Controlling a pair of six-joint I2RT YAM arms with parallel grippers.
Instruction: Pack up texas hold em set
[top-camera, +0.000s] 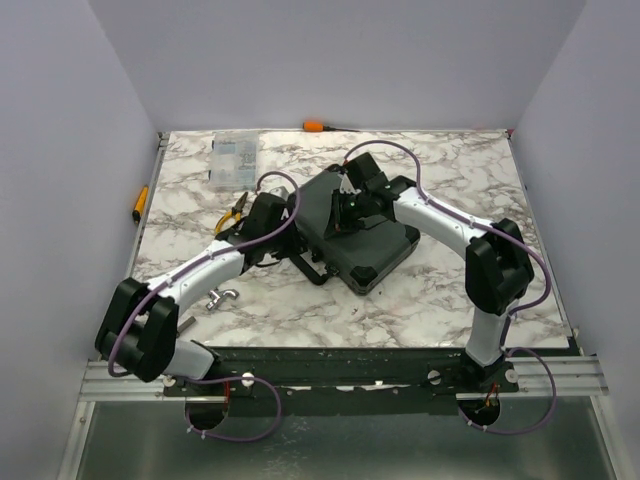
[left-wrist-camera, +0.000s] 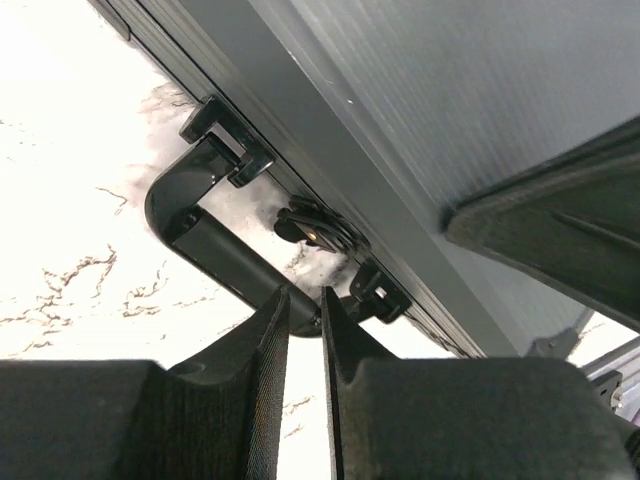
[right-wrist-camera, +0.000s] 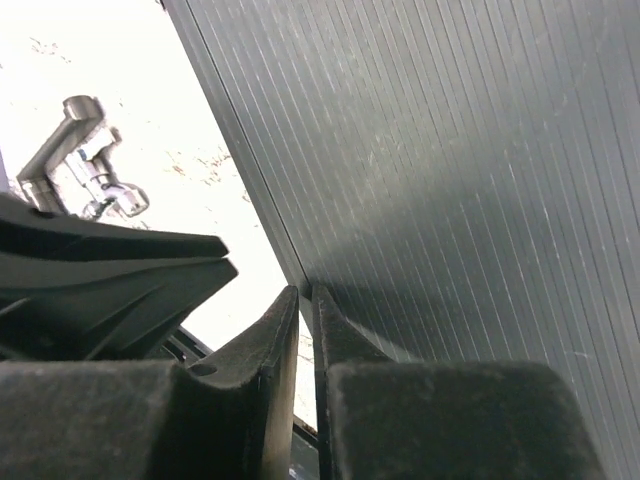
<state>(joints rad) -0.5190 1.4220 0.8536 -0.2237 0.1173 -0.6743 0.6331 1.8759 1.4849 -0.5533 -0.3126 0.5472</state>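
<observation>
The briefcase lies flat and closed at the middle of the tabletop, with its handle facing the left arm. No loose set pieces show beside it, so packing appears near complete. Whether the latch is fastened cannot be told. The left hand sits at the handle side of the briefcase, fingers drawn almost together and gripping nothing, probably placed to press the latch. The right hand rests on the ribbed lid near its edge, fingers likewise nearly closed and empty, likely holding the lid down.
</observation>
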